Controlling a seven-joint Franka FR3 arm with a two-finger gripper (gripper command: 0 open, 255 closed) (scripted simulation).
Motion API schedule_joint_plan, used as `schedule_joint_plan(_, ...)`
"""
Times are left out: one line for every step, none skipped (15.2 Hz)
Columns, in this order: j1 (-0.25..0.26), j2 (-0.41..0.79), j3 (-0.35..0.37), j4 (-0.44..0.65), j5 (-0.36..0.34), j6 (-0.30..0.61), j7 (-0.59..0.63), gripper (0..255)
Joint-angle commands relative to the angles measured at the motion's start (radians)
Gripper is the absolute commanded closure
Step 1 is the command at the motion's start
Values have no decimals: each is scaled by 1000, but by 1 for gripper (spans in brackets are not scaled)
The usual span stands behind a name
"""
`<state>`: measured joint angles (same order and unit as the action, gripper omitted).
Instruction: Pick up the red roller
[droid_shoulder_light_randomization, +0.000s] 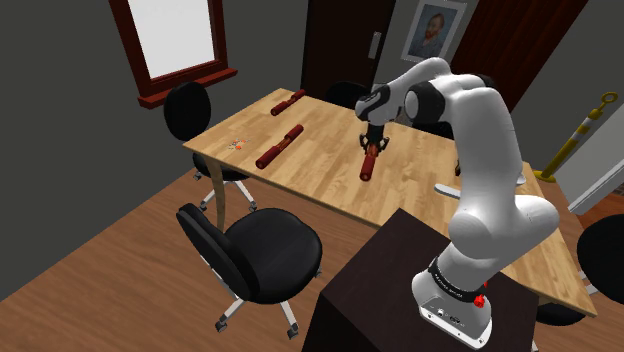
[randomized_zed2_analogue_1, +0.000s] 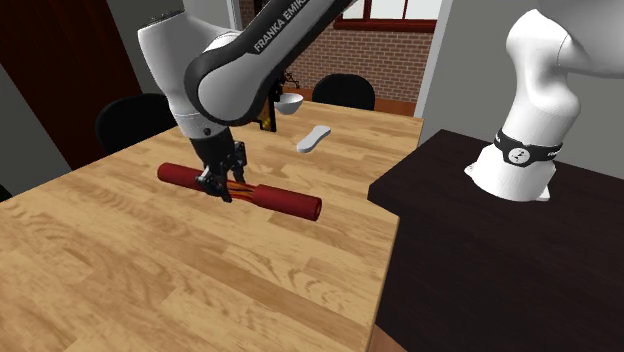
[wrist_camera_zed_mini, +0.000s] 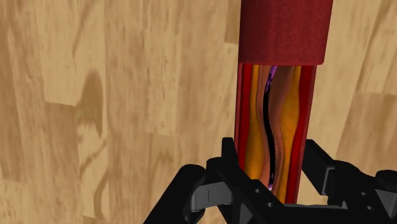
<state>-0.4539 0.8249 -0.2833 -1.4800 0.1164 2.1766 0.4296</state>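
Shoulder view: the white arm reaches from the dark stand over a wooden table. The gripper points down at the red roller, which lies near the middle of the table. Two further red rollers lie towards this view's left, well apart from the gripper. Several black office chairs stand at the table's edge.

Second exterior view: the red roller lies across the table, its shadow directly beneath it. Whether it rests on the wood or sits just above it cannot be determined. The gripper straddles its middle section. A white bowl and a flat white object lie farther back.

Wrist view: the two black fingers press against opposite sides of the red roller, pinching its narrower orange-and-red middle section. The gripper sits just below the wider dark red end sleeve. Wood grain of the table shows beside it.
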Motion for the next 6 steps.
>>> schedule_joint_plan(3, -21, -4, -4, -4, -16, 0, 255)
schedule_joint_plan(4, -30, -5, -5, -5, -24, 0, 255)
schedule_joint_plan(5, -38, -7, -5, -7, -32, 0, 255)
schedule_joint_plan(6, -47, -8, -5, -8, -40, 0, 255)
schedule_joint_plan(7, -48, -8, -5, -9, -41, 0, 255)
schedule_joint_plan(7, -48, -8, -5, -9, -42, 0, 255)
